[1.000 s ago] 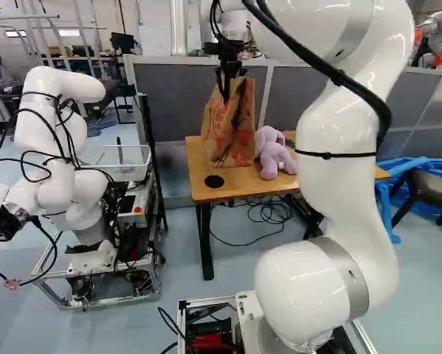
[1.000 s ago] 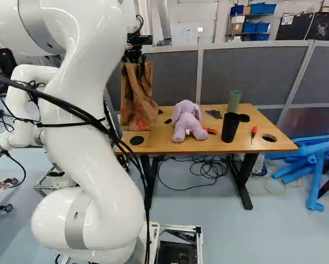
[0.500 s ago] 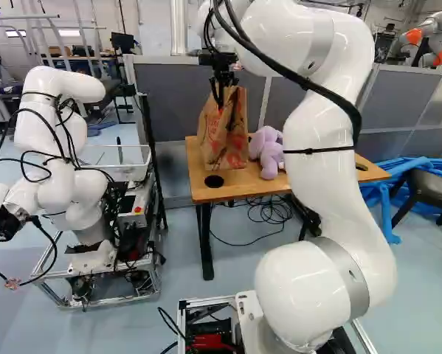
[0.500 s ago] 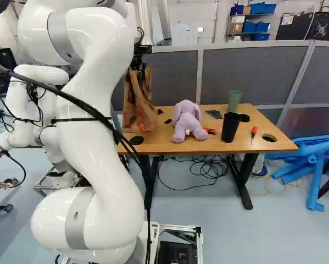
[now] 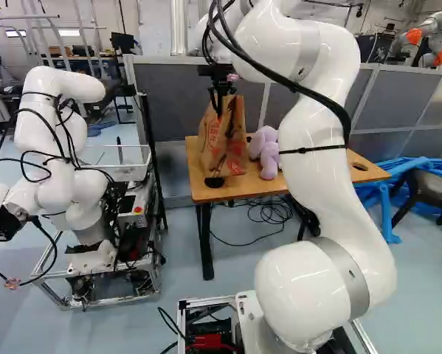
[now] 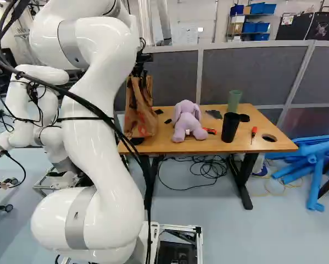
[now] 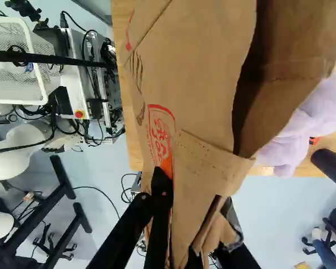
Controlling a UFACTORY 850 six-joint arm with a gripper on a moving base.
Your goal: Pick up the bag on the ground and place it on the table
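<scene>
The gripper (image 5: 219, 105) is closed on the bag (image 5: 225, 144) — paper pinched between both fingers. The bag is upright over one end of the table (image 6: 263, 147) — whether its base touches, I cannot tell.

- Cannot read any words, numbers or signs for certain.
- See red print (image 7: 161, 130) on the side of the paper bag (image 7: 201, 67), part of it inside a red outline.
- Spot a white label (image 6: 287, 20) on the dark case (image 6: 321, 27), too small to read.
</scene>
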